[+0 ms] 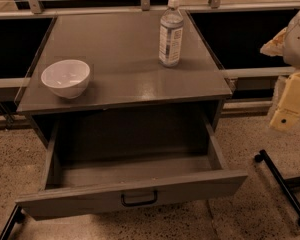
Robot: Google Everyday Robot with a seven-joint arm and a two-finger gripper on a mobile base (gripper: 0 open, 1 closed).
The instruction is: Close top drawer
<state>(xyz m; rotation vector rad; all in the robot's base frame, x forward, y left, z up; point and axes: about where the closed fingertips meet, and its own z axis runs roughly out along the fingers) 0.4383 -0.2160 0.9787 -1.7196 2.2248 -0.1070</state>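
Note:
The top drawer (135, 191) is pulled far out of the grey-brown cabinet (125, 84) toward me. Its long flat front panel has a black bar handle (139, 199) at the centre, and the inside looks empty. My gripper (290, 106) is at the right edge of the view, pale yellow, raised well above the cabinet top. It is off to the right of the drawer and touches nothing.
A white bowl (66, 77) sits on the cabinet top at the left and a clear water bottle (170, 32) stands at the back right. Black frame legs with castors (281, 181) lie on the speckled floor to the right, and another (10, 223) at the lower left.

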